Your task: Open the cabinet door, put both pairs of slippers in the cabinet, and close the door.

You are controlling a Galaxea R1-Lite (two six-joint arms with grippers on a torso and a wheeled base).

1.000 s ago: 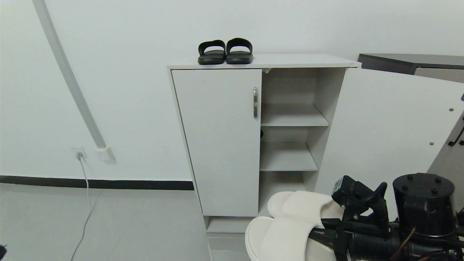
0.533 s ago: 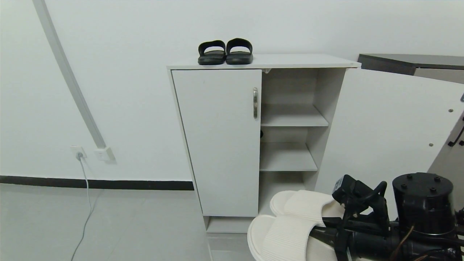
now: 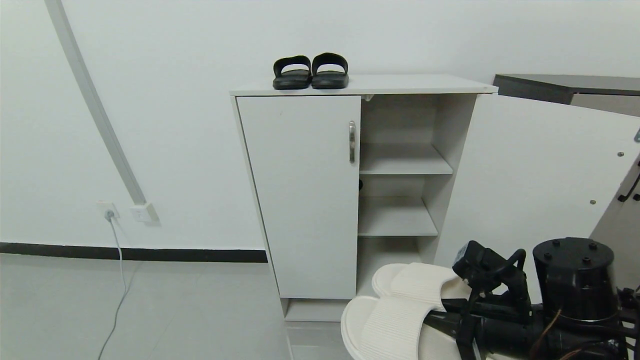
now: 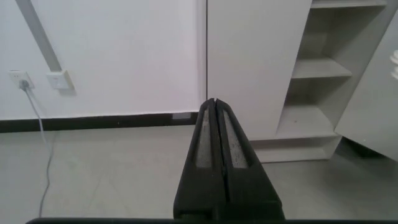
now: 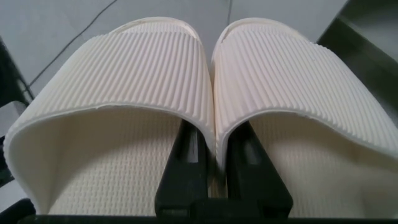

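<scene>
Item: right gripper (image 5: 216, 158). Clenched on the white slippers (image 3: 400, 300), its two fingers pinching the adjoining inner edges of both straps, one finger inside each slipper. The pair was carried side by side, toes toward the cabinet (image 3: 425, 82), low in front of its open bottom compartment and not yet inside.

Change over the last second: the right arm edged slightly toward the robot's left, while the toes of the white pair drifted only a little to the right. The grip looked unchanged.

Item: right door (image 3: 525, 175). Stood wide open; its screw heads sat a touch lower than a second ago, so it may have swung slightly.

Item: black slippers (image 3: 310, 72). Unmoved on the cabinet top, above the closed left door (image 3: 300, 200).

Item: left gripper (image 4: 215, 134). Pressed shut on nothing, held above the floor (image 4: 112, 174), well apart from the cabinet.

Meaning, as judged: door-opening was done and the first pair was still being carried in. The black pair and the closing of the door remained.
</scene>
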